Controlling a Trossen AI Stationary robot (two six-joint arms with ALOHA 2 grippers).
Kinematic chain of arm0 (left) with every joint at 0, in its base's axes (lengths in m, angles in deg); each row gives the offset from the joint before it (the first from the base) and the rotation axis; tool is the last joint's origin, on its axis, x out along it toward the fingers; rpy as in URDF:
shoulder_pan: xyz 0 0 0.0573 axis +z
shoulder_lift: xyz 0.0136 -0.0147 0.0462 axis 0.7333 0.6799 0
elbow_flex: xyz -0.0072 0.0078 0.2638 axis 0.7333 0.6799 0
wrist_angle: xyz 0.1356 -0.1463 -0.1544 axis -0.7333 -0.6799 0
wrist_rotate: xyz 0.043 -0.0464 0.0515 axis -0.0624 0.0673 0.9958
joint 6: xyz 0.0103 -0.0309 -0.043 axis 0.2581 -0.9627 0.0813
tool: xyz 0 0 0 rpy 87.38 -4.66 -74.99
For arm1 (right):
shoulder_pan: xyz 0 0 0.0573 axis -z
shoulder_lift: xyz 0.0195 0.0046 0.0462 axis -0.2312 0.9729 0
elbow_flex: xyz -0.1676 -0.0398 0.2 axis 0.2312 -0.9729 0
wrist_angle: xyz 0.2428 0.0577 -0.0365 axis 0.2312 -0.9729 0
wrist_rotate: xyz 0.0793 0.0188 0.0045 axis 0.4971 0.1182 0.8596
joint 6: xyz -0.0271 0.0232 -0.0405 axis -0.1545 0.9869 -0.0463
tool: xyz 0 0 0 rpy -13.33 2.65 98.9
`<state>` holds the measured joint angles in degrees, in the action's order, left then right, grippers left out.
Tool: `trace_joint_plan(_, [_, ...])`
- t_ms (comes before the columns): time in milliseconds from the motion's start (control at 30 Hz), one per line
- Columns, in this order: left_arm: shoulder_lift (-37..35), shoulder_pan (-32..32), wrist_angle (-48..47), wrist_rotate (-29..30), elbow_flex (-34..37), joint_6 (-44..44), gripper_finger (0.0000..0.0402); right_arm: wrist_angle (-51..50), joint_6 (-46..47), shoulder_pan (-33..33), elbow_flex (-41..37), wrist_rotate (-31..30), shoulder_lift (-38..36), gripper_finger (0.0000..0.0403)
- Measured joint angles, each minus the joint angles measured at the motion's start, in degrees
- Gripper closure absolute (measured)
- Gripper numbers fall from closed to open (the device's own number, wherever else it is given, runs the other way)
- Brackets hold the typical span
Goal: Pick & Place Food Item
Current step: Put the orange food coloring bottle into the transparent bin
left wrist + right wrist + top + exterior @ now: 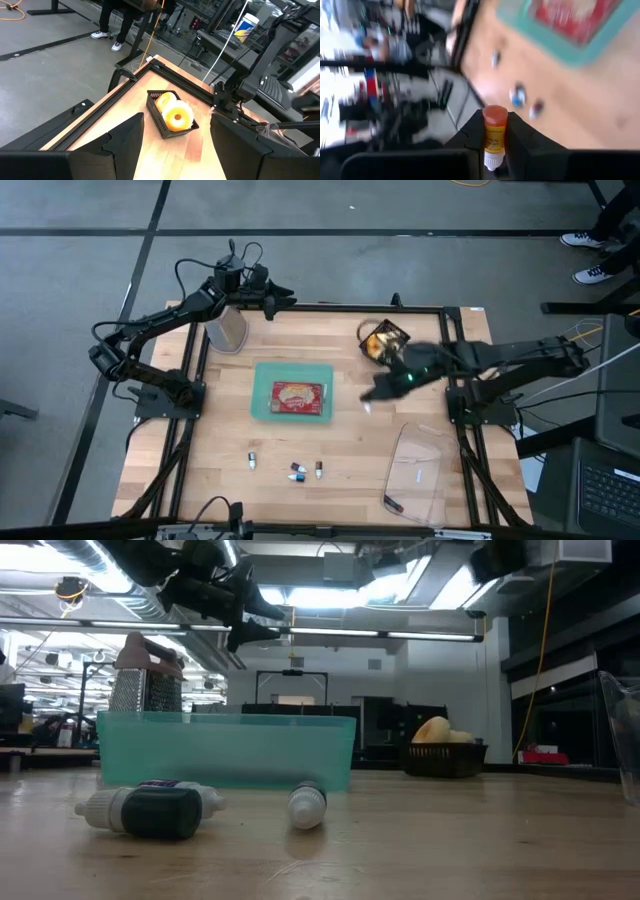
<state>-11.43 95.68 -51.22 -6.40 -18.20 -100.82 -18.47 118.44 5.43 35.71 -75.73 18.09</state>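
Wooden tabletop (340, 450) bearing a teal plastic tray (292, 370) with a red food packet (298, 397). Right gripper (492, 150), raised right of the tray, clenches a small white-capped bottle (494, 135). Left gripper (175, 145) waits, jaws spread and empty, at the far edge. Risk: the narrow pinch may let the bottle slip mid-carry.

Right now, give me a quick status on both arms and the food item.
Right pincer shut on small bottle, above table between basket and tray. Left pincer open, at table's far edge. Nothing in the way.
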Motion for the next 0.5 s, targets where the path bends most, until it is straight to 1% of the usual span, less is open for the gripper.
trace_joint_plan(167, [0.0, 0.0, -0.2, 0.0, 0.0, 0.0, 0.0178, -6.7, 6.6, -10.3, 0.0, 1.4, 0.6, 0.0358])
trace_joint_plan(367, [0.0, 0.0, -0.5, -0.5, 0.0, 0.2, 0.0178, -20.0, 15.7, -21.8, 0.0, 4.0, 1.9, 0.0358])
trace_joint_plan(500, [0.0, 0.0, -0.7, -1.1, 0.0, 1.6, 0.0178, -24.2, 20.3, -27.5, 0.0, 4.2, 3.4, 0.0358])
